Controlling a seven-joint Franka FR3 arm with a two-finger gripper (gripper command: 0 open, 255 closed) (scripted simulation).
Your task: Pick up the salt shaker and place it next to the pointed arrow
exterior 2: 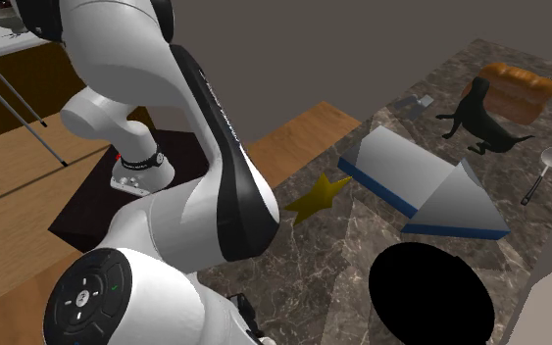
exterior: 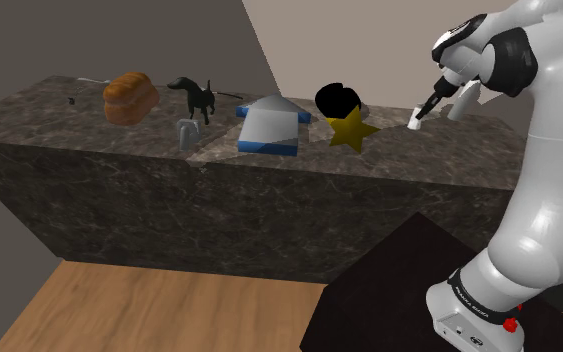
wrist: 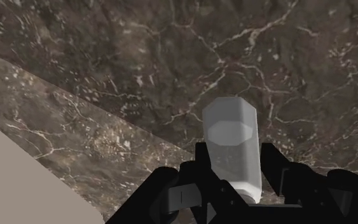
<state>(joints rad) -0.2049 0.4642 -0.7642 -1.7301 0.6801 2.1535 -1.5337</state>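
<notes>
Shoulder view: the all-black pincer [exterior: 421, 114] sits low over the dark marbled bench [exterior: 89, 130] at the right of the frame, with the small white faceted salt shaker [exterior: 414, 124] at its tip. Whether the shaker has cleared the stone cannot be told from here. The grey arrow-shaped block with blue sides [exterior: 271, 126] lies at mid-frame, well apart from it, so the carry and the set-down appear yet to be done. Between the two lie a flat yellow star [exterior: 352, 131] and, behind it, a black round shape [exterior: 337, 98], the likeliest obstacles to a low pass. Left of the arrow stand a small grey object [exterior: 187, 133], a black dog figurine [exterior: 195, 97] and a brown loaf of bread [exterior: 130, 97]. Second exterior view: the white arm [exterior 2: 215, 186] bulks across the left half. The arrow's pointed end lies toward the lower right, with the star off its tail at mid-frame and the black shape below its head. A long-handled silver ladle [exterior 2: 543, 169] rests toward the right edge. Bare bench shows along the arrow's near flank, which looks like room enough for the shaker. Wrist view: the two black fingers are closed against the shaker's sides, clasping it between them, with veined stone beyond and a plain beige area past the bench's edge.
</notes>
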